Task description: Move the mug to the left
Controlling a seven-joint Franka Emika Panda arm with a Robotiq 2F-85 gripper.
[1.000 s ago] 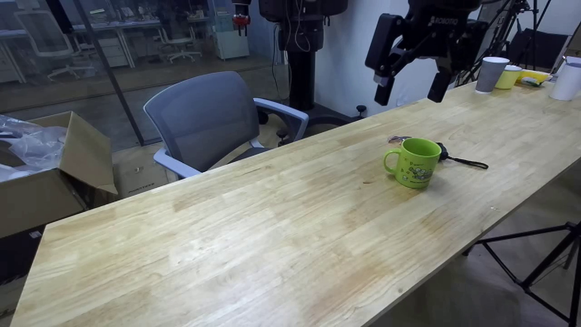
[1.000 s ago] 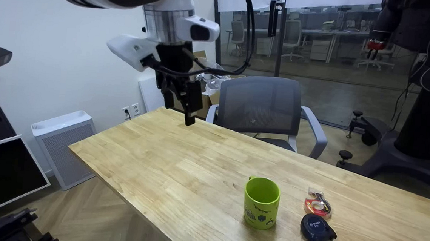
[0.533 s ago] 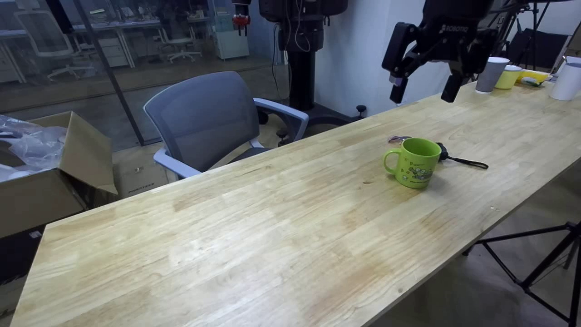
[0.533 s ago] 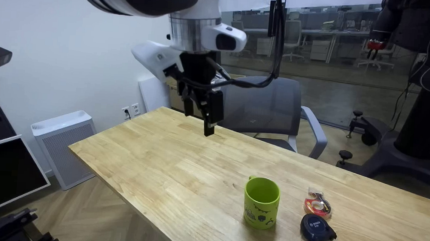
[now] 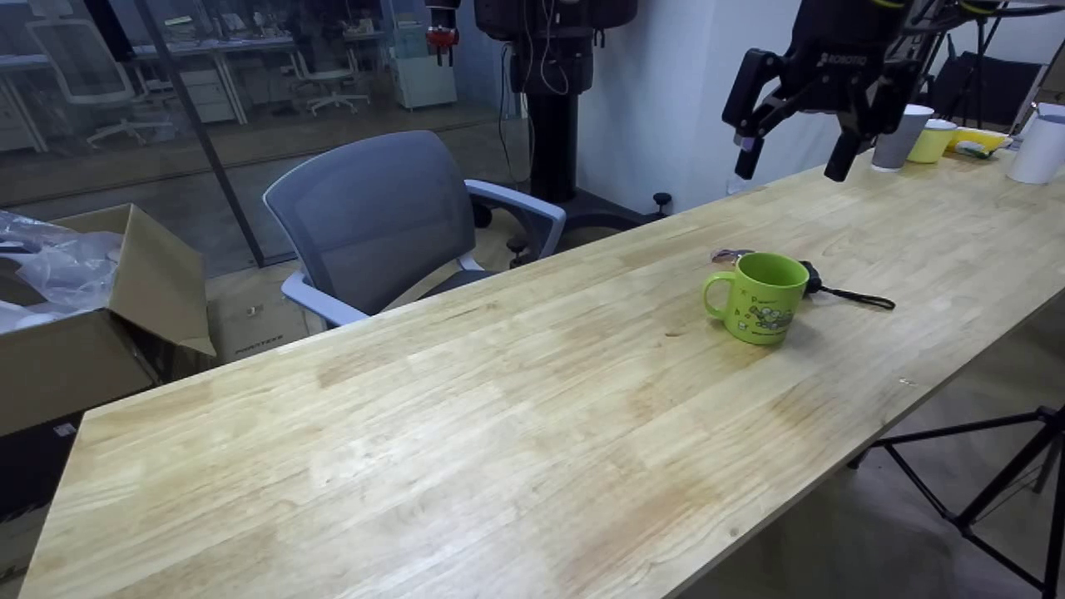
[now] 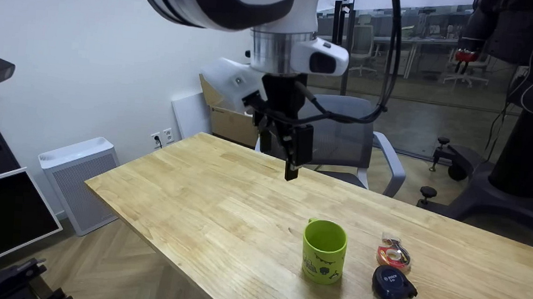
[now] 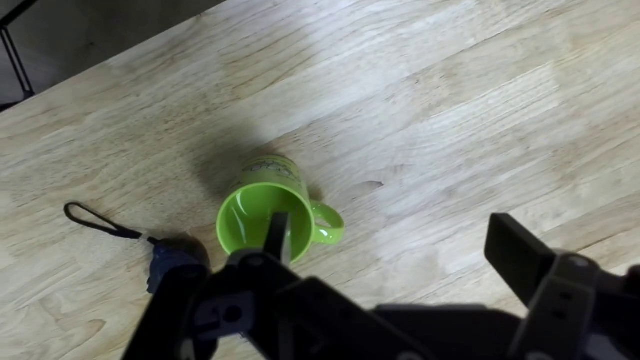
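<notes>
The lime-green mug point(image 5: 761, 304) stands upright on the wooden table point(image 5: 466, 416), its dark print showing in both exterior views point(image 6: 323, 261). In the wrist view the mug point(image 7: 272, 172) shows its open top, with its handle toward the right. My gripper point(image 5: 794, 168) is open and empty. It hangs well above the table, apart from the mug, pointing down. In an exterior view the gripper point(image 6: 278, 164) is above and behind the mug. In the wrist view the gripper point(image 7: 390, 225) has its left finger overlapping the mug's opening and its right finger over bare wood.
A dark blue tape measure point(image 6: 392, 284) with a black strap and a small red tape dispenser point(image 6: 392, 256) lie beside the mug. A grey cup point(image 5: 899, 141), a yellow cup point(image 5: 932, 143) and a white cup point(image 5: 1038, 150) stand farther along. A chair point(image 5: 383, 225) stands at the table's edge.
My gripper has moved right in both exterior views, about level in an exterior view and slightly down in the other view. It stays open. The mug has not moved.
</notes>
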